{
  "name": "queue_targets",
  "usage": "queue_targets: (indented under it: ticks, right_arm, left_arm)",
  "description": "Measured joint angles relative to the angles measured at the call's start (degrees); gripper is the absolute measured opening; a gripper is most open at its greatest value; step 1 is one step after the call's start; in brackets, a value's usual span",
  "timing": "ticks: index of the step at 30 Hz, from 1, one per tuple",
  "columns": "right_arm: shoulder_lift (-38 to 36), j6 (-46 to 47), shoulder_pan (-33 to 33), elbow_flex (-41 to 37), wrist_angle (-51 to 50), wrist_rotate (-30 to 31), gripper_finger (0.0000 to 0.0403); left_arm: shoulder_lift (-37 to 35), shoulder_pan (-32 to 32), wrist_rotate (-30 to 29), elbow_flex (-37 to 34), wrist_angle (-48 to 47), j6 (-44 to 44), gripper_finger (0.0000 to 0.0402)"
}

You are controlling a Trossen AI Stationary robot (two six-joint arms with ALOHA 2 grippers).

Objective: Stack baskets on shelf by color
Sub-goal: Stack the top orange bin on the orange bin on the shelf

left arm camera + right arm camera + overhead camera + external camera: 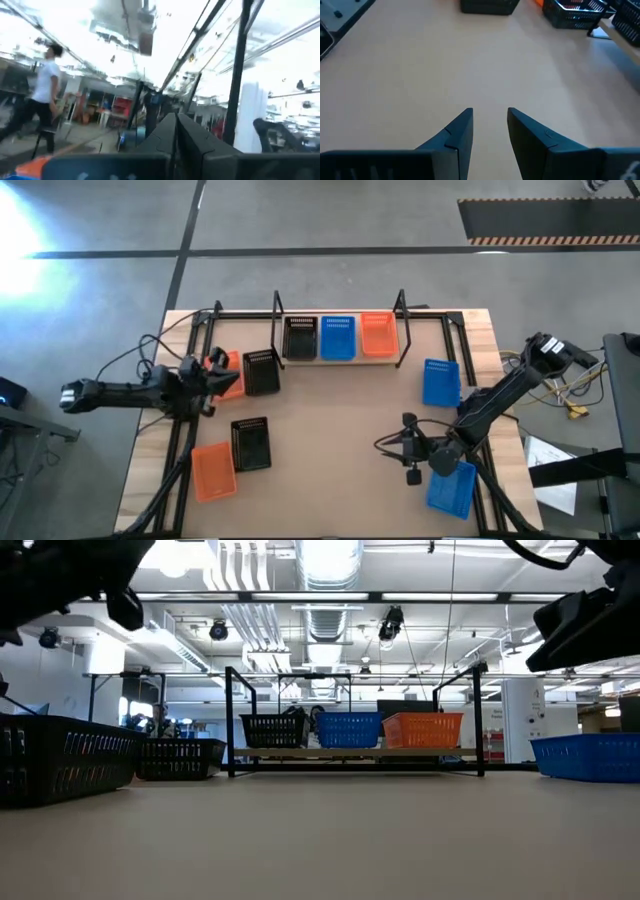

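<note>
Black basket (55, 755) nearest at left; shelf (340, 361) far, one basket per colour. Right gripper (490, 130) part-open, empty, over bare table; left gripper (212, 375) shut. Probably needs reaching the blue basket (441, 383) next.

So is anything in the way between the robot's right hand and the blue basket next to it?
No. The right end effector is open over bare table, and the blue basket lies right beside that arm with nothing visible between them.
</note>
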Motion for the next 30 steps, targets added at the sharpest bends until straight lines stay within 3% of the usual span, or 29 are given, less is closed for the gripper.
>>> queue_targets:
  ticks: [3,6,11,15,18,20,22,30]
  right_arm:
    - [0.44,0.27,0.02,0.00,0.07,-0.01,0.0114]
    - [0.77,0.95,0.55,0.00,0.14,-0.01,0.0114]
    - [0.86,1.27,3.54,0.00,0.09,0.28,0.0114]
    - [0.86,1.31,7.14,-0.12,-0.54,5.08,0.0114]
    - [0.86,1.31,9.39,-0.34,-0.69,9.05,0.0114]
    - [0.86,1.31,10.44,-0.37,-0.69,10.60,0.0114]
    - [0.86,1.31,11.14,-0.37,-0.61,11.47,0.0114]
    - [0.86,1.31,11.52,-0.39,-0.56,11.87,0.0114]
  left_arm:
    - [6.82,-2.31,-1.85,5.03,-3.68,2.30,0.0000]
    - [14.16,-5.48,-7.28,13.35,-15.81,5.35,0.0000]
    - [27.20,-11.89,-21.59,33.72,-52.65,6.86,0.0000]
    - [38.79,-15.34,-29.22,50.76,-83.67,-2.74,0.0000]
    - [46.84,-15.85,-27.34,60.40,-102.52,-13.05,0.0000]
    - [51.34,-15.83,-20.86,64.92,-111.94,-14.91,0.0000]
    - [54.88,-15.88,-18.93,66.93,-119.03,-15.97,0.0000]
    - [62.45,-15.05,-20.45,63.48,-128.17,-16.84,0.0000]
